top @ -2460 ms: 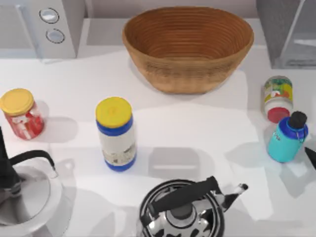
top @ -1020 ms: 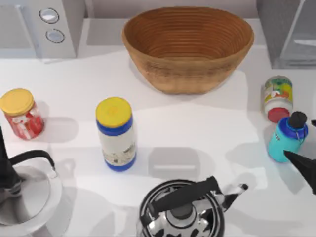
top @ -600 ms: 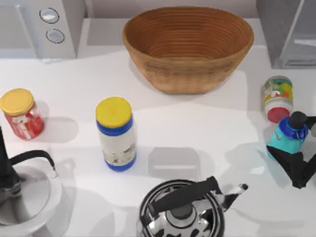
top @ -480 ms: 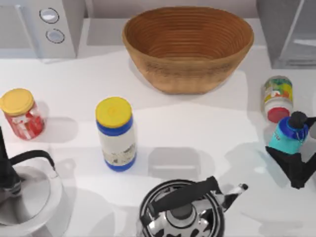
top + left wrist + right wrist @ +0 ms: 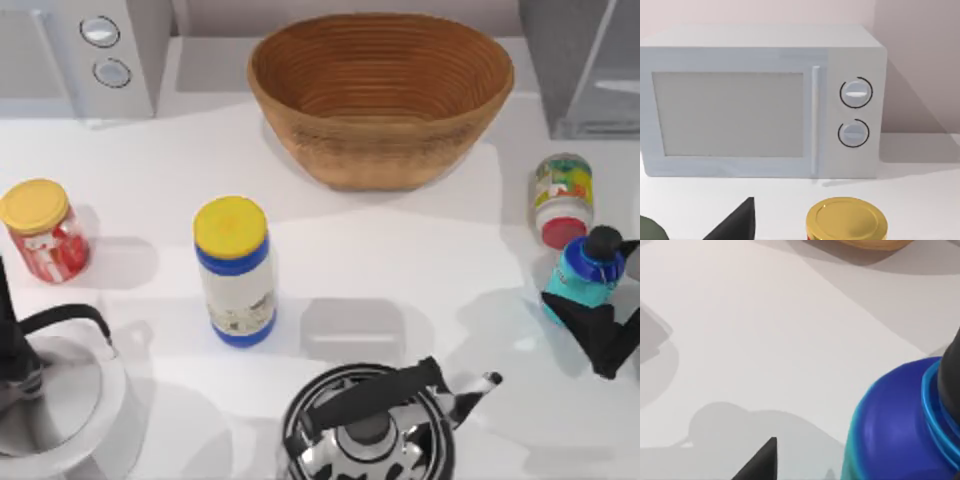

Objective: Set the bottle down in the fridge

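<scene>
The bottle (image 5: 580,277), teal with a blue shoulder and black cap, stands upright on the table at the right edge, just in front of the red-capped jar (image 5: 562,196). My right gripper (image 5: 590,274) is open and straddles the bottle's lower body from the front right. In the right wrist view the bottle (image 5: 900,430) looms close, and a gap of bare table separates it from one dark fingertip (image 5: 760,462). The fridge (image 5: 560,60), dark grey with a pale slanted panel, stands at the back right corner. My left arm (image 5: 10,345) is parked at the front left.
A wicker basket (image 5: 380,95) sits at back centre and a light grey microwave (image 5: 110,50) at back left. A yellow-lidded container (image 5: 235,270), a yellow-lidded red jar (image 5: 40,232) and a kettle (image 5: 370,425) stand left and front. The jar stands between bottle and fridge.
My right gripper came in from the right edge and moved its open fingers around the bottle. Over the last half second it barely shifted. The bottle has stayed in place.
</scene>
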You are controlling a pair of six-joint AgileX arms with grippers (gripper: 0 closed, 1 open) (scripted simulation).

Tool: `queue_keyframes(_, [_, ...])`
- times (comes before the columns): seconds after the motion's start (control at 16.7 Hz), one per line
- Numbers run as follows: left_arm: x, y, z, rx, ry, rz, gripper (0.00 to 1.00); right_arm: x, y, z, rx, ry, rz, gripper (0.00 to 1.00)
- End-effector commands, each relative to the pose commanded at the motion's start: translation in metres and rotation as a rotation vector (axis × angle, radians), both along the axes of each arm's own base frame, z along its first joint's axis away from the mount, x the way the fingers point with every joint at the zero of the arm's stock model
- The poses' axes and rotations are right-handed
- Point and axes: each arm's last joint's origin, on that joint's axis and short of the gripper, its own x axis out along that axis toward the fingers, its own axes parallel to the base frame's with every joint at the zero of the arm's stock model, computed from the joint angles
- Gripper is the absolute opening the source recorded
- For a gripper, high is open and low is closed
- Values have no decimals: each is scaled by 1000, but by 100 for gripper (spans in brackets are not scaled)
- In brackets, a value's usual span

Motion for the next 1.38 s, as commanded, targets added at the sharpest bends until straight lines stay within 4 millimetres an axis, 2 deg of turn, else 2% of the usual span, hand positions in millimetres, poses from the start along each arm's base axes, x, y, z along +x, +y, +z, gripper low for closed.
queue_keyframes(0.54, [0,0,0,0,0,0,100,0,0,0,0,0,0,3])
queue_keyframes(1.14, [0,0,0,0,0,0,100,0,-1,0,1,1,-2,1])
queue_keyframes(1.38, [0,0,0,0,0,0,100,12,-12,13,7,-17,12,1])
